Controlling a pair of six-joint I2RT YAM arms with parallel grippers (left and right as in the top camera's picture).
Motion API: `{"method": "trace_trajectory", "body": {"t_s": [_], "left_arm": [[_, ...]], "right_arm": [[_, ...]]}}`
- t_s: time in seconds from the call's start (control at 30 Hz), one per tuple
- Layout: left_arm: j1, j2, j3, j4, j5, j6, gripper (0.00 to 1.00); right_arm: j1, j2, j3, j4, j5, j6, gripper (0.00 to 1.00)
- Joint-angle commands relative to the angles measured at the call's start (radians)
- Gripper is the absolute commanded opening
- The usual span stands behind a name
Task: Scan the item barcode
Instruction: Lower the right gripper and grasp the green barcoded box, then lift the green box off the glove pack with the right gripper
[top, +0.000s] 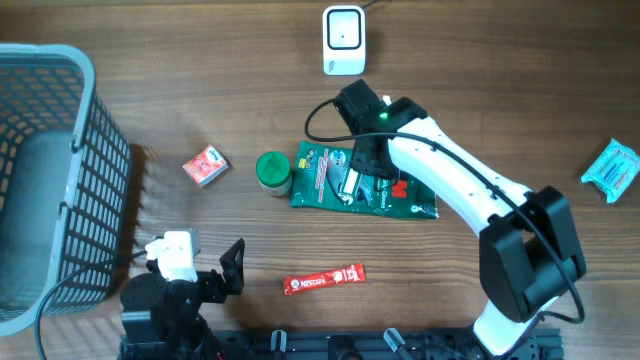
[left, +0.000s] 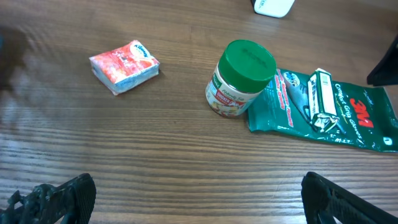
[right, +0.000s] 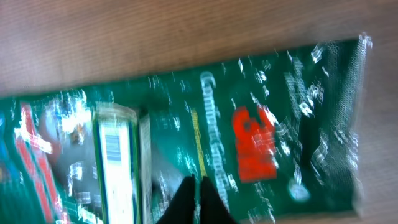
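Our right gripper (right: 198, 186), fingers together, is hovering at the glossy green plastic packet (right: 186, 124), our left gripper (left: 199, 202) idling agape.

The left arm (top: 160, 300) sits folded low by its base, and its gripper (top: 205, 262) has the jaws spread wide. The right arm (top: 450, 180) stretches far out from its base with the wrist angled down. Its gripper (right: 199, 188) has the jaws pressed together, tips meeting.
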Motion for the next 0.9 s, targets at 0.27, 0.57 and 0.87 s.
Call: {"method": "trace_trajectory", "body": {"t_s": [0.27, 0.57, 0.87], "left_arm": [[0.005, -0.007, -0.003, 0.005, 0.008, 0.005, 1.0], [0.005, -0.007, -0.003, 0.005, 0.008, 0.005, 1.0], [0.005, -0.007, -0.003, 0.005, 0.008, 0.005, 1.0]], "right_arm": [[-0.006, 0.089, -0.074, 0.208, -0.108, -0.106, 0.04], [-0.005, 0.117, 0.011, 0.179, -0.148, -0.257, 0.05], [0.041, 0.117, 0.072, 0.138, -0.16, -0.33, 0.04]]}}
